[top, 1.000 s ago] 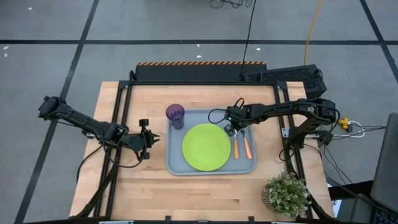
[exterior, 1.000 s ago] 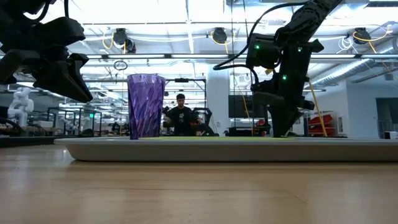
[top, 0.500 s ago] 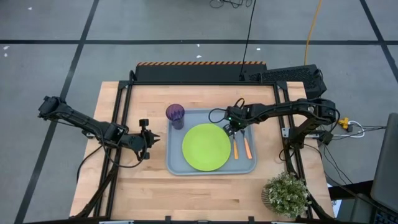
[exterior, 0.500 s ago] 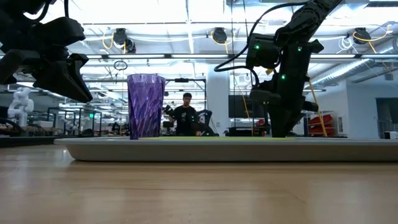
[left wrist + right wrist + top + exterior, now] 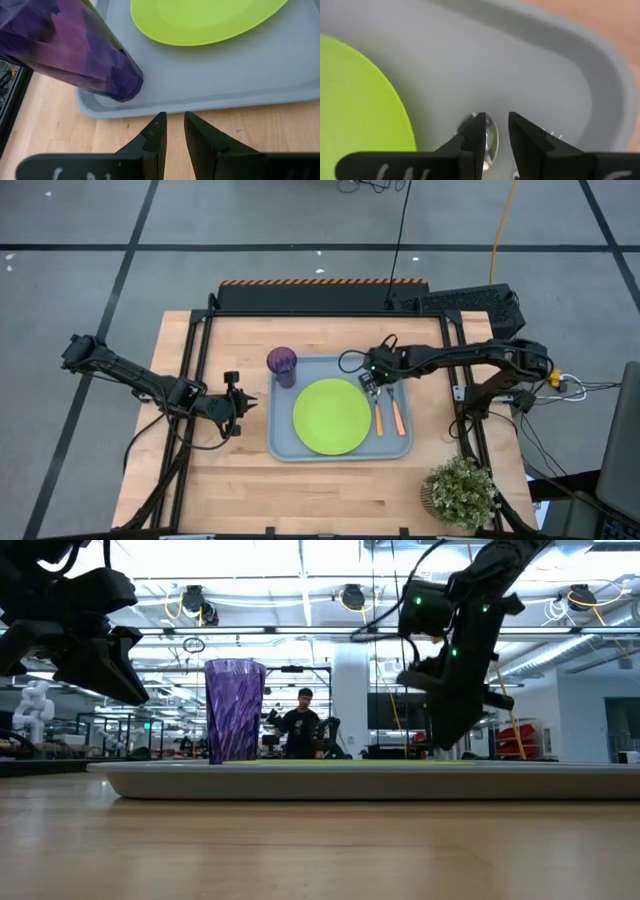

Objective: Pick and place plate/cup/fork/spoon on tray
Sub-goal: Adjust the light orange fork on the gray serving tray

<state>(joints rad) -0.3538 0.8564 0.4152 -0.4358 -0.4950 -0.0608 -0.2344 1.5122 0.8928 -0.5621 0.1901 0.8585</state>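
My right gripper (image 5: 372,383) hangs just above the spoon (image 5: 378,412), fingers nearly together and holding nothing — the spoon's bowl (image 5: 490,134) shows right behind them. The fork (image 5: 396,415) lies at the spoon's 3 o'clock, the plate (image 5: 332,416) at its 9, all on the tray (image 5: 340,451). The cup (image 5: 282,365) stands in the tray's 10 o'clock corner. My left gripper (image 5: 237,404) waits beside the tray at 9 o'clock — narrowly parted, empty.

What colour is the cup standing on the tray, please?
The cup is translucent dark purple; the low view shows it best.
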